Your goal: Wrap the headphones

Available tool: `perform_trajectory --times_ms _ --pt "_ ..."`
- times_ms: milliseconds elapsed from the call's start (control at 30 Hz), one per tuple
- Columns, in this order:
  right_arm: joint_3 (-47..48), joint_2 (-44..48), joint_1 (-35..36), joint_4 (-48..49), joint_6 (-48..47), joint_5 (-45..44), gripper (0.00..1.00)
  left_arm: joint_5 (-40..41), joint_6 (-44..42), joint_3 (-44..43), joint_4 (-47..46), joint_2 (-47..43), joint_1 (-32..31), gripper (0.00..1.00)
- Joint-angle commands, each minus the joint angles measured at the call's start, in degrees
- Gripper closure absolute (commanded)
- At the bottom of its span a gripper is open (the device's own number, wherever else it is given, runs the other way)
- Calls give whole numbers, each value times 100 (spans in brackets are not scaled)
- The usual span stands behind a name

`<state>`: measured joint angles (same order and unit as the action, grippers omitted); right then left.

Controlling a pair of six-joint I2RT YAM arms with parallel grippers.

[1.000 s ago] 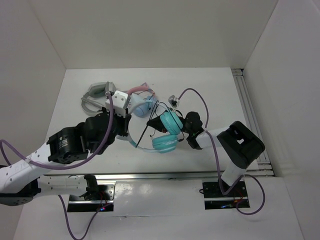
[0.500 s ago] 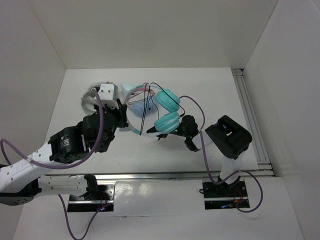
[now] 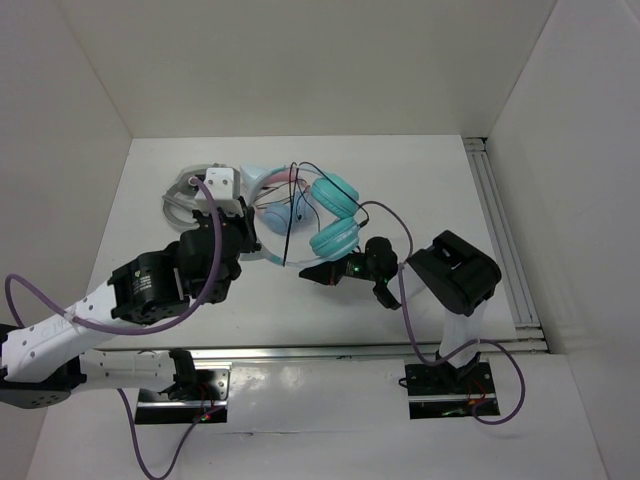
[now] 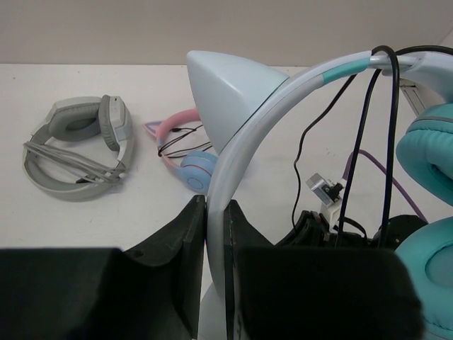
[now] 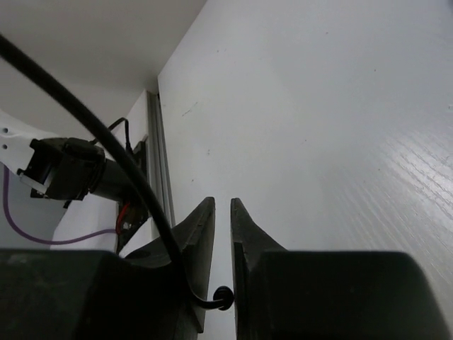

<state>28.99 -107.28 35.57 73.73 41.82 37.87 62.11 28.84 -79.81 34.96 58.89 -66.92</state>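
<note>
The headphones have two teal cups and a pale headband with a cat-ear point, and they are held above the table's middle. My left gripper is shut on the headband, which runs up from between its jaws. The black cable hangs in loops over the band. My right gripper sits low, in front of the cups, pointing left. Its jaws are closed to a narrow gap, with the cable pinched deep between them.
A bulky grey-white pair lies at the back left. A pink-banded pair with light blue cups lies behind the held headphones. A metal rail runs along the table's right edge. White walls enclose three sides.
The headphones were lifted and turned, and their cups moved farther back. My right gripper moved down and nearer with the cable. My left gripper kept hold of the headband.
</note>
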Motion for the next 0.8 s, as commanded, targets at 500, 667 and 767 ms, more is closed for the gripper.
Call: perform_trajectory --times_ms 500,667,767 --pt "-227 744 -33 967 -746 -130 70 408 359 -35 -288 -316 -23 100" --pt "-227 744 -33 783 -799 -69 68 469 359 -35 -288 -370 -23 100" --pt "-227 692 -33 897 -746 -121 68 469 359 -35 -288 -370 -23 100"
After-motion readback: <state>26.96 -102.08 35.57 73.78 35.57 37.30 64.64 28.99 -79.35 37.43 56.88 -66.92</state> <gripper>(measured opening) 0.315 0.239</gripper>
